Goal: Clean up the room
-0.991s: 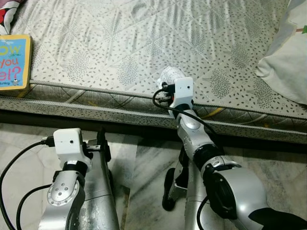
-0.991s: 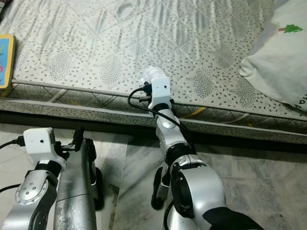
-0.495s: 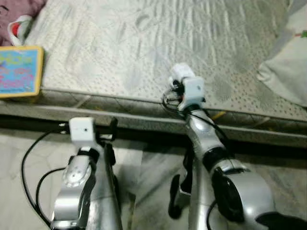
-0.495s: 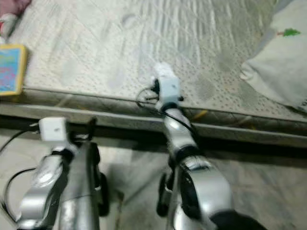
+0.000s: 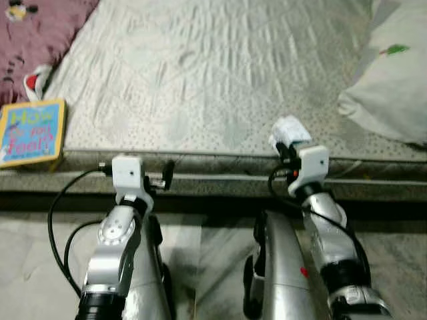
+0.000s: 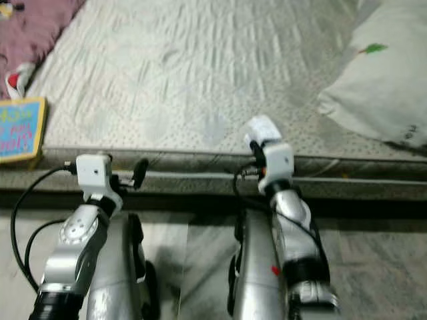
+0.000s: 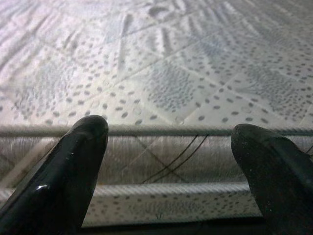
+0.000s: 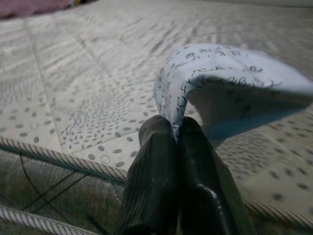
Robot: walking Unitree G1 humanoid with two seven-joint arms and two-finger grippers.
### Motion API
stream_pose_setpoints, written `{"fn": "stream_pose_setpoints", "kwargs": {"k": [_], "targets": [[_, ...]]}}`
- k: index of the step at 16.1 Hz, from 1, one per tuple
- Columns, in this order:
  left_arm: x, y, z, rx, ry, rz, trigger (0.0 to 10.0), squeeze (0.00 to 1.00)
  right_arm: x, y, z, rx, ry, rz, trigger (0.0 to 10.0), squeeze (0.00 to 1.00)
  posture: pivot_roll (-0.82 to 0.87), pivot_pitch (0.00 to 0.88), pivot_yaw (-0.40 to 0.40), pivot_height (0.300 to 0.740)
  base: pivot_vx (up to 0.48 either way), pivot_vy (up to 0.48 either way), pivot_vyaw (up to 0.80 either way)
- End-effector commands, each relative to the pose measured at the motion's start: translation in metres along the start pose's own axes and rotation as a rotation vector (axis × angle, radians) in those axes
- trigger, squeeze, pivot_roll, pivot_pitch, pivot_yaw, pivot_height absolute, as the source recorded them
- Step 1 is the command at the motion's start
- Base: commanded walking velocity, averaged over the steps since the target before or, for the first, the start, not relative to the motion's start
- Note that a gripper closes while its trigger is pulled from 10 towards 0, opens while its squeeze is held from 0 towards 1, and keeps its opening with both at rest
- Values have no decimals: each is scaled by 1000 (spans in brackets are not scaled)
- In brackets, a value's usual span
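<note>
- I see a crumpled sheet of printed paper (image 8: 230,83) pinched at its edge between the two fingers of the right gripper (image 8: 177,128), which are pressed together on it.
- In the head views the paper (image 5: 288,129) sits just over the near edge of the mattress (image 5: 200,80), poking out beyond the white camera block on the right wrist.
- The right arm reaches forward from the floor side, its gripper at the mattress edge.
- The left gripper (image 7: 171,134) points at the side of the mattress, its two black fingers (image 7: 73,161) spread well apart with nothing between them.
- In the head view I see the left gripper (image 5: 167,177) just short of the mattress's piped border, level with its side band.
- The mattress is grey-white, quilted, with a speckled leaf pattern.
- A children's picture book (image 5: 32,131) with a blue and yellow cover lies at the mattress's near left corner, well apart from both grippers.
- A white pillow (image 5: 390,87) with a small green tree print rests on the right side of the mattress.
- A maroon blanket (image 5: 33,40) covers the far left.
- The floor (image 5: 220,227) under me is pale marble tile.
</note>
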State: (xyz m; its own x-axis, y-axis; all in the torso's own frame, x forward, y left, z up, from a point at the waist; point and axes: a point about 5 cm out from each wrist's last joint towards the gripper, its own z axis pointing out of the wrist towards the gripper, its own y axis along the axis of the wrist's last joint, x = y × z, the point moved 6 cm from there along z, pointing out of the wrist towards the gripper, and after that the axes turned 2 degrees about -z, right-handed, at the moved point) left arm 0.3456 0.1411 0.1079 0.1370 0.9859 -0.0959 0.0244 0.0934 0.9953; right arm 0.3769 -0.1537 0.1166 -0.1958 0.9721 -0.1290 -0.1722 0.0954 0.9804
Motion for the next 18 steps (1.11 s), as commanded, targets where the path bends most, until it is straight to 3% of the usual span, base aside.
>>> {"fn": "stream_pose_setpoints", "kwargs": {"k": [1,3,5,6,10,18], "targets": [[6,-3,-2,1,21,7,10000,0,6,2,-4,-6,-8,18,0,0,0,139,52,524,0,0,0],[9,-2,-5,-10,43,1,10000,0,16,3,-24,4,-71,61,0,0,10,129,51,524,0,0,0],[9,-4,-8,-11,36,-2,10000,0,19,6,-30,4,-114,71,0,0,11,132,47,524,0,0,0],[9,-5,-9,-11,34,-12,10000,0,15,6,-30,14,-166,125,10000,0,9,137,44,524,0,0,0],[11,-10,-15,3,46,-26,10000,0,5,18,-26,-13,-210,158,10000,0,23,150,46,528,0,0,0],[7,-9,-11,-2,41,-34,10000,0,2,17,-18,16,-197,124,10000,0,20,150,22,624,0,0,0]]}}
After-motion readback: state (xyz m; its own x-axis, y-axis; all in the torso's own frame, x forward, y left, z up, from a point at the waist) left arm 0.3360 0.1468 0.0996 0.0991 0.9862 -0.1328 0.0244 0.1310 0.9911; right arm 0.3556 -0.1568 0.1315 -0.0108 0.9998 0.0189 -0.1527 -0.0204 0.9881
